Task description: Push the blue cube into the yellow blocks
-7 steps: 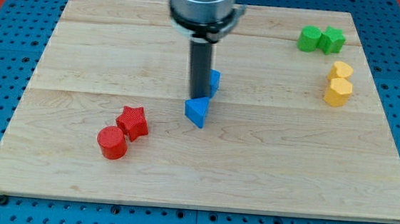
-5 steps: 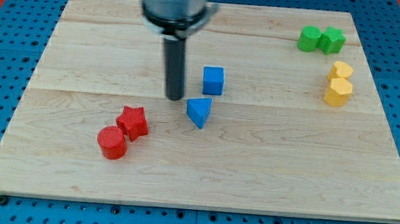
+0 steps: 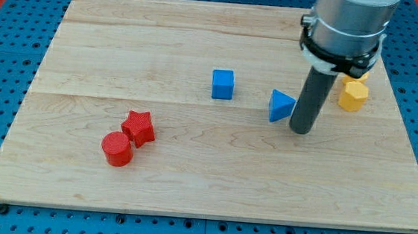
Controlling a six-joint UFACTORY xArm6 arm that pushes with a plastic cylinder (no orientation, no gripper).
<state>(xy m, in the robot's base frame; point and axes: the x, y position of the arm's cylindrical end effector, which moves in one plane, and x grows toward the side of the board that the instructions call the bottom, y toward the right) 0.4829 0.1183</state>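
Note:
The blue cube (image 3: 223,84) sits near the board's middle, on its own. My tip (image 3: 300,130) rests on the board at the view's right, well to the right of the cube. A blue triangular block (image 3: 280,105) lies just left of the rod, touching or nearly touching it. One yellow block (image 3: 353,94) shows to the upper right of the rod. The arm hides part of the other yellow block behind it.
A red star block (image 3: 140,127) and a red cylinder (image 3: 117,149) sit together at the lower left. The wooden board (image 3: 204,184) lies on a blue pegboard. The arm covers the board's upper right corner, so the green blocks do not show.
My tip has moved from left of the blue cube to the far right. The blue triangular block has shifted right with it. The blue cube has stayed put.

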